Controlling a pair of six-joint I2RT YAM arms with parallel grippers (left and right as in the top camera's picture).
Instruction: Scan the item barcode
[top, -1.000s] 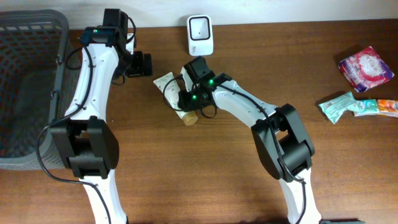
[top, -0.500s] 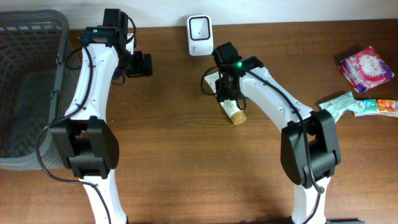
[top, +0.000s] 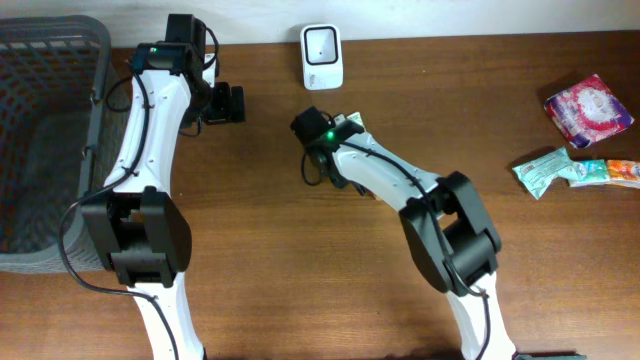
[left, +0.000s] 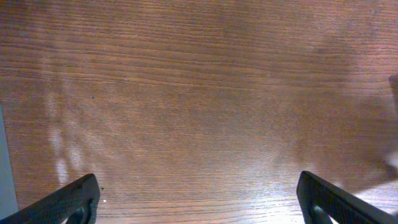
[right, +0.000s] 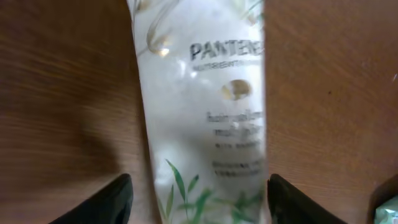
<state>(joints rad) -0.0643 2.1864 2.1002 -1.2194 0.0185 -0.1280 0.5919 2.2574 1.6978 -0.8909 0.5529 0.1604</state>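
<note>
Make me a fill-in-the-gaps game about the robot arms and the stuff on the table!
1. The white tube under the right gripper has the brand name ____ printed on it.
2. The left gripper is wide ____ and holds nothing.
3. The grey basket stands next to the ____ arm.
Missing words: Pantene; open; left.

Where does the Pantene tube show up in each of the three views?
Overhead: the Pantene tube is a white sliver below the white scanner, mostly hidden by the right arm.
Left wrist: not in it.
Right wrist: centre, running top to bottom.
Shared landmark: the brown wooden table.
</note>
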